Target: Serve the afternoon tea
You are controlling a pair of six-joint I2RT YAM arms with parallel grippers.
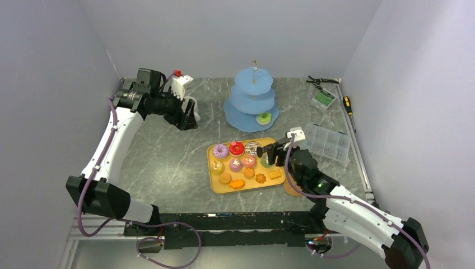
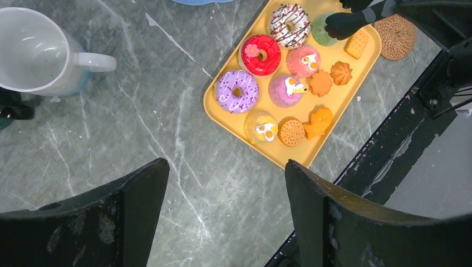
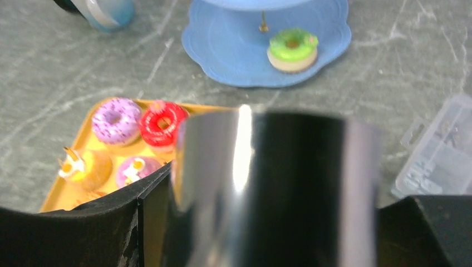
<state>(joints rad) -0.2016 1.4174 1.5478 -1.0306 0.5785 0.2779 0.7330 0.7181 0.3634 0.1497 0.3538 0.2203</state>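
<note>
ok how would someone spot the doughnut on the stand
Find the light-blue three-tier stand at the back of the table. On its bottom tier sits a green-iced doughnut. It is the only treat there; the rest lie on the yellow tray.

A light-blue three-tier stand [image 1: 253, 98] is set upright, one green doughnut [image 1: 264, 118] laid on its bottom tier; other doughnuts [image 2: 260, 54], cupcakes [image 2: 287, 90] and orange biscuits [image 2: 320, 83] are grouped before it; a white mug [image 2: 36, 53] is stood upright
</note>
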